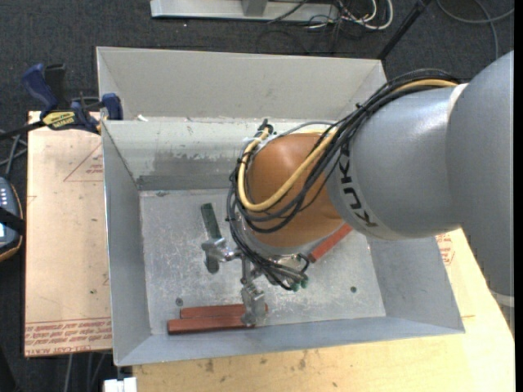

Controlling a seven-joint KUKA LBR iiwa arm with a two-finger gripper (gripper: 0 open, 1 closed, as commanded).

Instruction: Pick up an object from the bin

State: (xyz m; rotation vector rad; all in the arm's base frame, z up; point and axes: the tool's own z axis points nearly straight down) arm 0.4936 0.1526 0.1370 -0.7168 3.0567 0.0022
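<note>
Reddish-brown bar (204,320), long and flat, lay on the floor of the grey metal bin (122,243) at about six o'clock, close along the near wall, its length running from eight o'clock towards four o'clock. The gripper (234,278) stood just above the bar's four-o'clock end with its jaws spread apart and nothing between them. One fingertip (254,307) was down at that end of the bar, touching it or very nearly so, and the other finger (214,254) stood off at ten o'clock from the first, over a small dark grey strip.

At eleven o'clock from the gripper lay that small dark grey strip (208,217), apart from the bar. At two o'clock from the gripper a red piece (330,242) showed, partly hidden under the robot; its full shape could not be told.

Over the gripper sat the orange cover (282,178) of the wrist, looped with yellow and black cables (270,201), and the grey arm (425,162) reached in from three o'clock.
</note>
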